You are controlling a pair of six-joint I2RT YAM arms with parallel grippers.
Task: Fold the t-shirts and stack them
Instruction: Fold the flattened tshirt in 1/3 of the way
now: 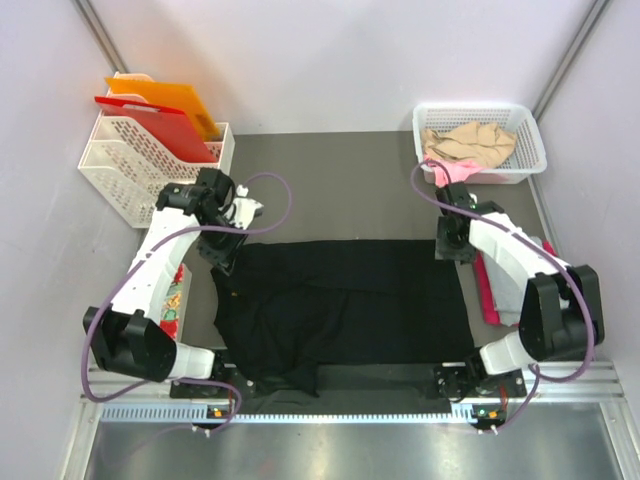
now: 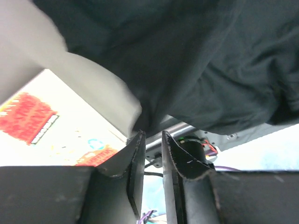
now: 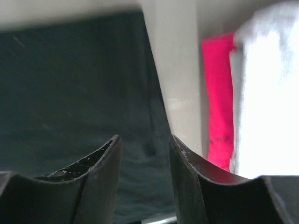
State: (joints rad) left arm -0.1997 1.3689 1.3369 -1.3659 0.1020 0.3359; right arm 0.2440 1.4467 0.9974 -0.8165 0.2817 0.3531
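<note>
A large black t-shirt lies spread flat in the middle of the table, its near left part bunched. My left gripper is at its far left corner, jaws a narrow gap apart with nothing between them; the black cloth lies just beyond the tips. My right gripper is at the far right corner, open over the shirt's edge and holding nothing. A magenta shirt and a grey one lie stacked to the right. Beige and pink shirts sit in the basket.
A white basket stands at the back right. A white file rack with a red folder and an orange folder stands at the back left. A red patterned card lies left of the black shirt.
</note>
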